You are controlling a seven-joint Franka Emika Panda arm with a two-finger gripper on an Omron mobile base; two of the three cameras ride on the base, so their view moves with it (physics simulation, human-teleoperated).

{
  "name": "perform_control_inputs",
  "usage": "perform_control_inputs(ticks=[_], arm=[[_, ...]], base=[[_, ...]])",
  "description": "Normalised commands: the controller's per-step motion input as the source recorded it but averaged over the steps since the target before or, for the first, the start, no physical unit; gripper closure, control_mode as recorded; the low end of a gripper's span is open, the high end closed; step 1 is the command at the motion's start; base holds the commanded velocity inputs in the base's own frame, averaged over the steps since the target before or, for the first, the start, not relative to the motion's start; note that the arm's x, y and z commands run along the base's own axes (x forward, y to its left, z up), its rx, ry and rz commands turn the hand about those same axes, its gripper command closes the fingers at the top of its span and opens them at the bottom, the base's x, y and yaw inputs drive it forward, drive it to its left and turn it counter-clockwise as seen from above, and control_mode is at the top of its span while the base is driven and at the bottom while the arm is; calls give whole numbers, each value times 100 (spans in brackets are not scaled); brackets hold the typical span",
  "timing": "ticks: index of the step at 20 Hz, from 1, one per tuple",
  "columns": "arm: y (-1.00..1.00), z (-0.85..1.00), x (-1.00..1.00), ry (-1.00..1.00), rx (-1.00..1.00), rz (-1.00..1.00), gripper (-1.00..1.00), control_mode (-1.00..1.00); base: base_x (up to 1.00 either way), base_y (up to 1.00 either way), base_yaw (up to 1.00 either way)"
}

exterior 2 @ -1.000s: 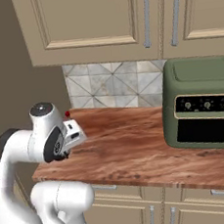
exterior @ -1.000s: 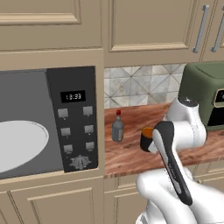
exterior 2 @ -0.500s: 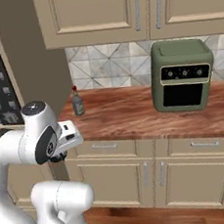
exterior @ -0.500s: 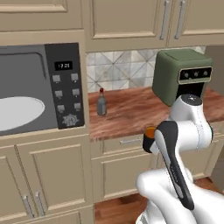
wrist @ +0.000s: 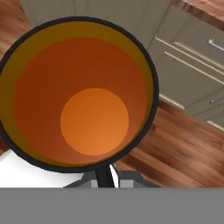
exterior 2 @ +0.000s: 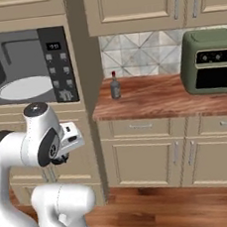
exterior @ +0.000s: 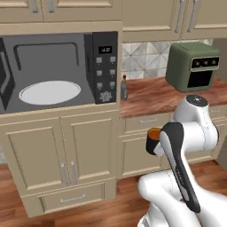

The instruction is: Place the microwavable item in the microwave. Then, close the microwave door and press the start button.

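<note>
The microwave (exterior: 57, 71) stands built into the cabinetry, with its white turntable (exterior: 49, 91) bare and the button panel (exterior: 105, 66) on its right. The microwave door (exterior: 3, 77) hangs swung out at the far left edge. The black mug (exterior: 153, 139), the microwavable item, hovers in front of the lower cabinets, well right of and below the microwave cavity. My gripper (wrist: 103, 175) is shut on the mug's handle. In the hand view the mug's orange inside (wrist: 94, 120) faces the camera. In the right base view the hand (exterior 2: 70, 136) sits at the forearm's end.
A grey bottle with a red cap (exterior: 124, 87) stands on the wooden counter (exterior: 164, 95) just right of the microwave. A green appliance (exterior: 193, 66) sits further right. Lower cabinets (exterior: 62, 155) and the wooden floor (exterior 2: 161, 210) lie below.
The base has backed away and shifted left, so both base views now take in the open microwave and the floor. The mug stays in my shut gripper.
</note>
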Motion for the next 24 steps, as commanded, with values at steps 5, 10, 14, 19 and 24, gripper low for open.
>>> perform_control_inputs(ticks=[5,10,14,19,24], arm=[[0,0,0,0,0,0,100,100],[0,0,0,0,0,0,100,100],[0,0,0,0,0,0,100,100],[0,0,0,0,0,0,100,100],[0,0,0,0,0,0,100,100]], base=[[8,100,0],[30,60,1],[20,13,5],[43,14,5],[56,35,13]])
